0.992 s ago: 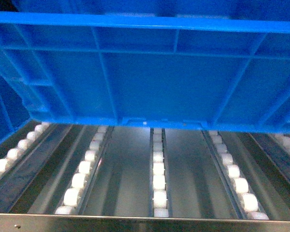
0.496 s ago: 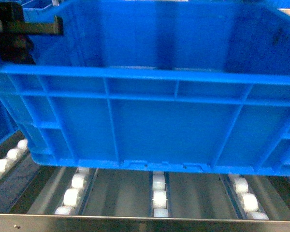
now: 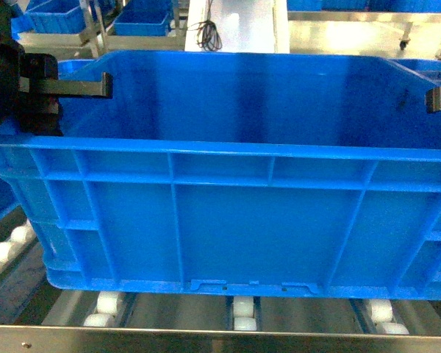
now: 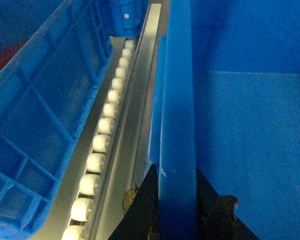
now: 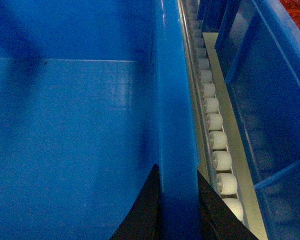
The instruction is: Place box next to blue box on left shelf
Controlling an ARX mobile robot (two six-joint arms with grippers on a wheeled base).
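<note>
Whereas a second ago the box (image 3: 235, 220) was filling the upper head view with several rollers showing beneath it, it is now sitting lower, its open interior showing and only the front rollers (image 3: 242, 315) peeking out below. It is resting over the left shelf (image 3: 206, 340), just behind the steel front lip. At the box's left rim, the left gripper (image 4: 175, 200) is clamping the wall between its fingers (image 4: 142, 205); at the box's right rim, the right gripper (image 5: 176, 200) is doing likewise. Beside the box's left wall a neighbouring blue box (image 4: 35, 115) is sitting. Beyond the box, more blue crates (image 3: 55, 16) are standing on metal racking.
</note>
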